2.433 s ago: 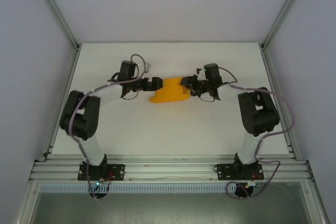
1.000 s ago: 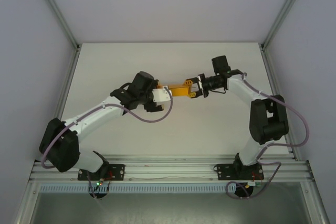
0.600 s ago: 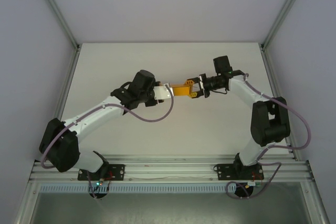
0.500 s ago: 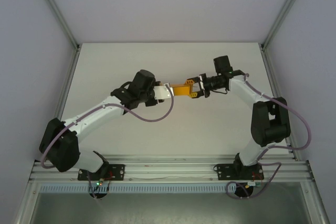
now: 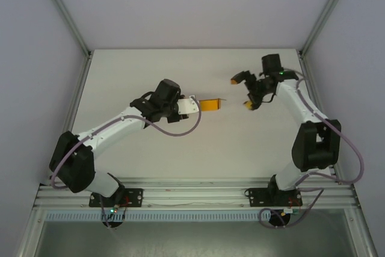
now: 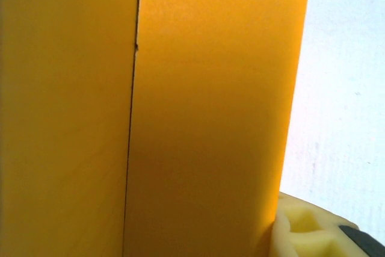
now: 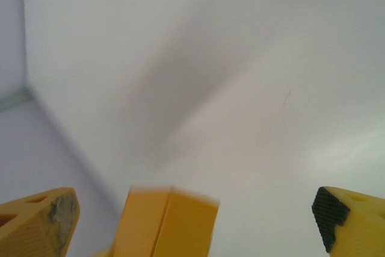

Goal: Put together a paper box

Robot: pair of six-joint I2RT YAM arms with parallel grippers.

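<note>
The paper box (image 5: pixel 211 105) is a small orange folded box held well above the white table (image 5: pixel 180 148), sticking out to the right of my left gripper (image 5: pixel 196 105), which is shut on its left end. In the left wrist view the paper box (image 6: pixel 180 118) is very close, with a seam running down it, and one yellow fingertip (image 6: pixel 307 230) presses its right side. My right gripper (image 5: pixel 243 91) stands wide open a short way right of the box, apart from it. In the right wrist view the blurred paper box (image 7: pixel 171 224) sits low between the spread fingers (image 7: pixel 36 224).
Grey enclosure walls and aluminium frame posts (image 5: pixel 66 19) surround the table. The arm bases sit on a rail (image 5: pixel 192 197) at the near edge. Bare white table lies in front of and behind the box.
My right gripper has let go of the box, opened wide and drawn back to the right. My left gripper has closed on the box's left end and holds it alone.
</note>
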